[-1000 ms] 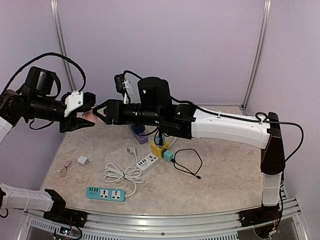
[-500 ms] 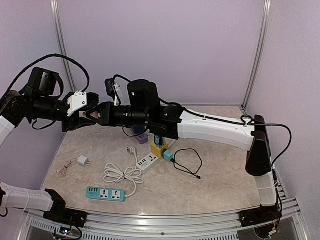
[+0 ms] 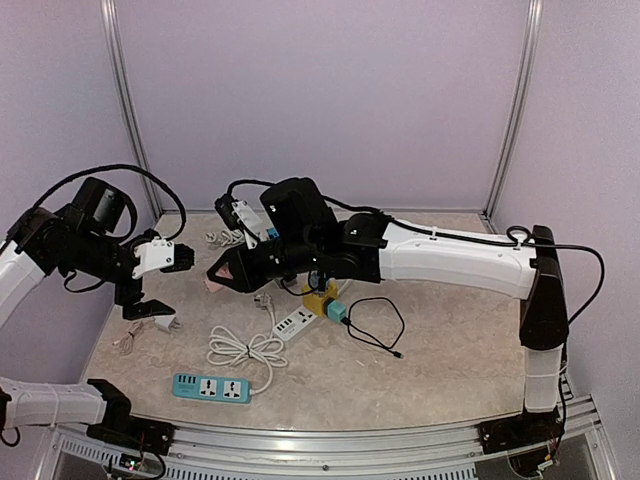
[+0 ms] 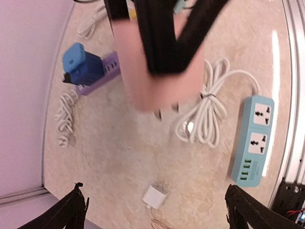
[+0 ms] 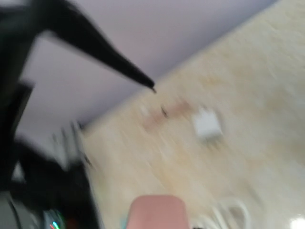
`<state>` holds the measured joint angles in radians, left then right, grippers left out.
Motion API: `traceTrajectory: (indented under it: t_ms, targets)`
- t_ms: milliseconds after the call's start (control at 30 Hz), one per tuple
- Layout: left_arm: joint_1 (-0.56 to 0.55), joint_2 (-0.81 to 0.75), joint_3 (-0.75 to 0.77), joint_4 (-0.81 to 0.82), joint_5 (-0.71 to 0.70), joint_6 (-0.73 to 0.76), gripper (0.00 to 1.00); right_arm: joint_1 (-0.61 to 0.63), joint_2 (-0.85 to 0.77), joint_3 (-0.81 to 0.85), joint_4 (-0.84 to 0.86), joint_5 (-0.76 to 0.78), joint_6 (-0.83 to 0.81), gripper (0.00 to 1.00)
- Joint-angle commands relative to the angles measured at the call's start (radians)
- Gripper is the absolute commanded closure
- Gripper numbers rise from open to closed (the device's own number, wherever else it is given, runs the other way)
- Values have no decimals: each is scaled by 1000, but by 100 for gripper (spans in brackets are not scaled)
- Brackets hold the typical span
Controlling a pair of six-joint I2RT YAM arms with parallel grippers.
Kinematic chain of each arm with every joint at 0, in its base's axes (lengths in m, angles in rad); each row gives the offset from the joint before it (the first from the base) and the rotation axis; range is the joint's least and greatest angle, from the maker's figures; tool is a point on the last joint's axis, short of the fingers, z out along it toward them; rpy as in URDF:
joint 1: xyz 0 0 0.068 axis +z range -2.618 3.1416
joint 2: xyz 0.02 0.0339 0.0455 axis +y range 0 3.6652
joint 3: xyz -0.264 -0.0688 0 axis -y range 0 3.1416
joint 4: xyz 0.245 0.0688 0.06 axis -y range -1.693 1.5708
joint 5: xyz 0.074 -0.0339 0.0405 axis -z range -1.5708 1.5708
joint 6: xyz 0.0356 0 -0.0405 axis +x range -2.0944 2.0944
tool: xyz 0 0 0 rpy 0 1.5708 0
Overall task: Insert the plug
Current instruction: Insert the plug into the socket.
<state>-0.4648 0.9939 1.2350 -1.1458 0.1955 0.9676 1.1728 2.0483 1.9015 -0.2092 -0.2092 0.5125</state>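
The plug (image 3: 214, 285) is a pink block with metal prongs. My right gripper (image 3: 222, 272) is shut on it, holding it in the air above the left part of the table. In the left wrist view the pink plug (image 4: 157, 76) shows blurred, with the right gripper's black fingers (image 4: 157, 43) across it and its prongs pointing down. The right wrist view is smeared by motion; the pink plug (image 5: 157, 212) fills its bottom edge. My left gripper (image 3: 150, 288) hangs to the left of the plug, apart from it, jaws wide open and empty (image 4: 159, 210).
A teal power strip (image 3: 210, 388) lies near the front edge with a coiled white cable (image 3: 245, 348) behind it. A white charger (image 3: 165, 322) lies under my left gripper. A white strip (image 3: 293, 322), yellow block (image 3: 318, 297), black cable (image 3: 375, 325) and purple strip with blue adapter (image 4: 90, 69) lie mid-table.
The left gripper has let go of the pink plug and pulled back left and down. The right gripper has closed on the plug and carried it downward toward the table.
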Motion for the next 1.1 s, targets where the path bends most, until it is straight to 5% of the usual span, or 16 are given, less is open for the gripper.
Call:
traceTrajectory:
  t_ms: [0,100,300,500,867,1067]
  targets:
    - [117,-27,-181,-198,-10,116,1,65,-86,-46,-260,50,-350,100]
    - [239,-48,-269,-190,19,140,1,128,22,53,-434,104,-546,100]
    - [503,-18,-359,-119,95,165,1,207,341,533,-846,196,-716,100]
    - [729,107,-361,-109,162,210,1,271,380,528,-849,276,-770,100]
    - [736,221,-396,-90,240,216,1,275,453,538,-811,298,-732,100]
    - [656,234,-503,38,118,154,1,274,479,526,-744,311,-761,100]
